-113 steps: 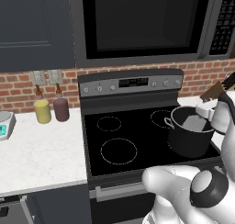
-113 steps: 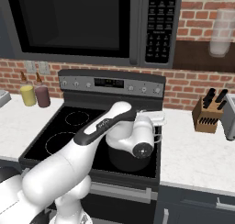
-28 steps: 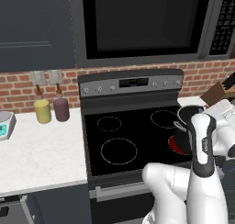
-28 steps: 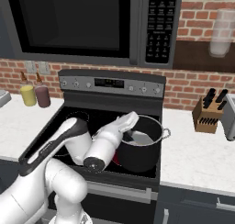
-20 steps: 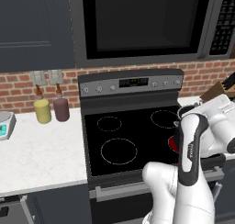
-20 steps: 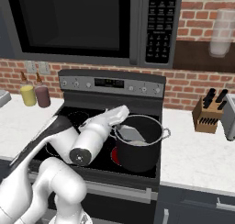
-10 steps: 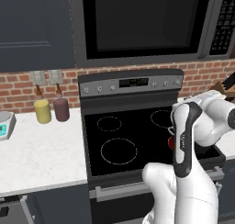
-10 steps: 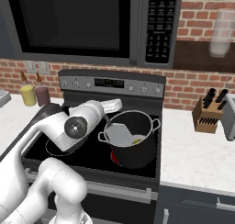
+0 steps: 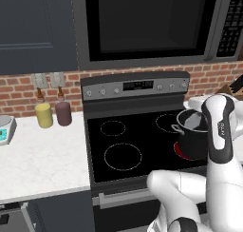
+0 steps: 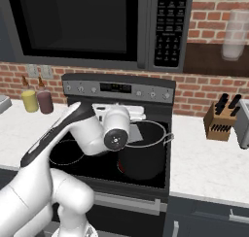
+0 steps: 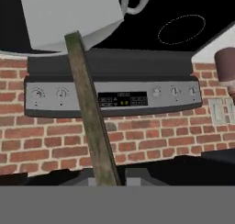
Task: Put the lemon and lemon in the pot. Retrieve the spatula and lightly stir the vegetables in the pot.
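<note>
The gripper (image 11: 109, 176) is clamping its nearly closed fingers (image 11: 85, 176) on the spatula (image 11: 89, 113), gripping the thin dark handle while the light-grey blade is reaching toward the pot (image 10: 143, 151). The pot is sitting at the stove's (image 9: 137, 145) front right corner, over a glowing red burner (image 9: 182, 151).

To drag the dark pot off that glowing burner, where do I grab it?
The dark grey-black cooking pot has a small side handle at its right rim, clear of the arm. Probably come from the right, over the white counter, jaws across it, after setting down the grey-bladed spatula held.
</note>
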Robot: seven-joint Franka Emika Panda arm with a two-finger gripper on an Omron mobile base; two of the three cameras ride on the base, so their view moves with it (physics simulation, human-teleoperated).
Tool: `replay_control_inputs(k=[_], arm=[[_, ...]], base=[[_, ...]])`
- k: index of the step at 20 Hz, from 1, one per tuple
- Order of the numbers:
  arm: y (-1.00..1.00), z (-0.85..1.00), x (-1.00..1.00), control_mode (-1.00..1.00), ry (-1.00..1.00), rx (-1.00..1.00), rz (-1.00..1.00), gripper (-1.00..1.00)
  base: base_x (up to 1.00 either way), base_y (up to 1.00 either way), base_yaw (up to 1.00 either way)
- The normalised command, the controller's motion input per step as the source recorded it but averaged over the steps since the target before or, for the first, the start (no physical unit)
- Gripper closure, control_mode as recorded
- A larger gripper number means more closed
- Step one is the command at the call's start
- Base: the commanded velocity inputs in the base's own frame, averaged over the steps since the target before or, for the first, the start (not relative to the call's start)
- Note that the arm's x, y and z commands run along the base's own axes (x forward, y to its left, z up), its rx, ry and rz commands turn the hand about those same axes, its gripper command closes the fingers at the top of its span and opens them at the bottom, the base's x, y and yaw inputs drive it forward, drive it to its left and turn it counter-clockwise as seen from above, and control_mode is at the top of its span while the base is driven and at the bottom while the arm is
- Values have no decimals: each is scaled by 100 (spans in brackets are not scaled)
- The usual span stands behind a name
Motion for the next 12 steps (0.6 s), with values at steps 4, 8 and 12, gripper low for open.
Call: replay_control_inputs(k=[4,8,12], arm=[[-6,0,26,-100,-13,19,0,100],[-20,0,2,-100,-3,11,0,100],[-29,-3,5,-100,0,3,-4,100]], base=[[0,0,0],[0,0,0],[0,0,0]])
